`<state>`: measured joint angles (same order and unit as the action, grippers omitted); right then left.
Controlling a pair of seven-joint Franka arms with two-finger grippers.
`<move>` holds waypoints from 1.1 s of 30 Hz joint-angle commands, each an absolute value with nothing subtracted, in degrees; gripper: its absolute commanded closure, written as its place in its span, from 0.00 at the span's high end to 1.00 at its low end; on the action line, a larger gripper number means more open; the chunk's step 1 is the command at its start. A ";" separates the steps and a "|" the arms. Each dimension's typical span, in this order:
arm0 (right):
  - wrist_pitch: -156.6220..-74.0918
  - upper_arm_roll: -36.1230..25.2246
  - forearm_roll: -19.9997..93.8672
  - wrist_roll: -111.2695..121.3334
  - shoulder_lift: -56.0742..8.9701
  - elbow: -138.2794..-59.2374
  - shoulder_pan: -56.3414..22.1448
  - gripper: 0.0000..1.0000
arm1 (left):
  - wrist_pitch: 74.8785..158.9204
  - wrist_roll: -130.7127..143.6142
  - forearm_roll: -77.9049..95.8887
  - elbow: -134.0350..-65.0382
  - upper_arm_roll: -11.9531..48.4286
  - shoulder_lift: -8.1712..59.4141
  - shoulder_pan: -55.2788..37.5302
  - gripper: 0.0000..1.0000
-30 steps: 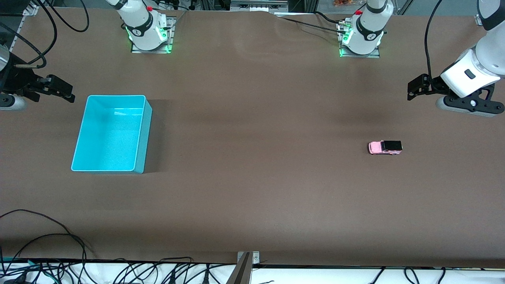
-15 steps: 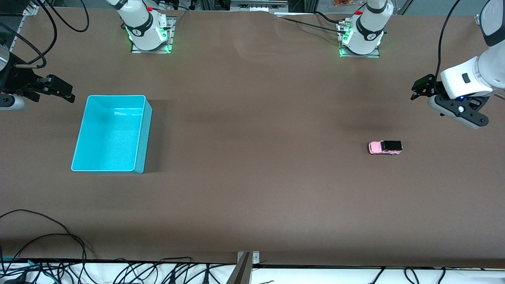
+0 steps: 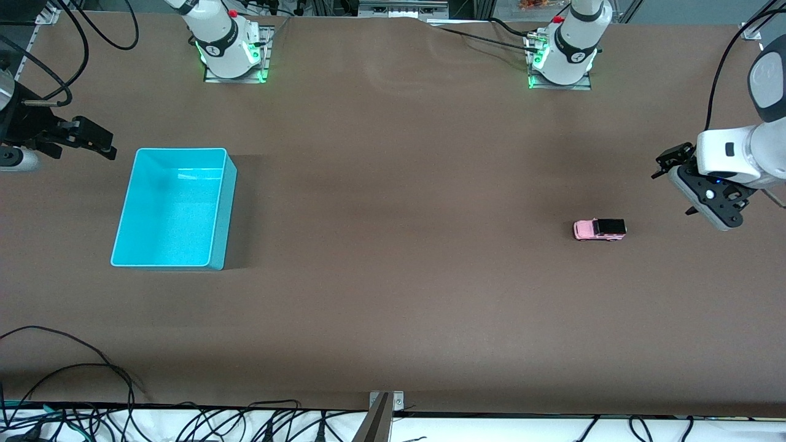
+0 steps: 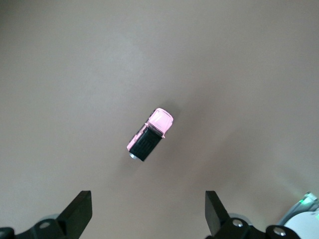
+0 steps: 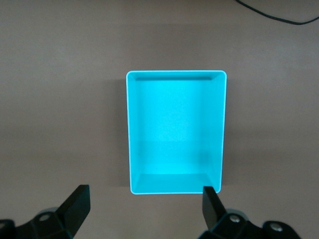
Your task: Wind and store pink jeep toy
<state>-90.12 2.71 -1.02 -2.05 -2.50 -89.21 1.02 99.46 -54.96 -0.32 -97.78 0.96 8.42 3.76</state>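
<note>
While both claws hang spread and empty, your small light-pink jeep toy with the black rear roof (image 3: 600,229) sits alone on the brown table (image 3: 393,276), toward the left arm's end

You have the left gripper (image 3: 675,184) up in the air over bare table near the jeep, its fingers (image 4: 79,216) wide apart and the toy in its wrist view between them; your right gripper (image 3: 92,140) waits, jaws spread, just beside the empty cyan plastic rectangular bin (image 3: 126,215) at the right arm's end, well apart from the jeep

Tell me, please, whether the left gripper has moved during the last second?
Yes: the left gripper has shifted toward the front camera and the table's end, while the pink jeep toy lies unmoved.
</note>
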 commanded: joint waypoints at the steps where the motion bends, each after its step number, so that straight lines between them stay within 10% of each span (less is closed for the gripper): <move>1: -89.74 3.08 -1.23 -2.46 -3.08 -87.89 1.49 1.00 | 104.66 -62.83 -0.62 -100.27 1.23 10.02 3.78 1.00; 13: -89.82 3.08 -1.23 -2.46 -3.08 -87.89 1.49 1.00 | 123.39 -74.08 -0.53 -117.15 1.23 9.58 4.04 1.00; 33: -89.82 3.08 -1.23 -2.46 -3.08 -87.89 1.49 1.00 | 140.96 -88.76 -0.62 -126.74 1.32 12.91 7.29 1.00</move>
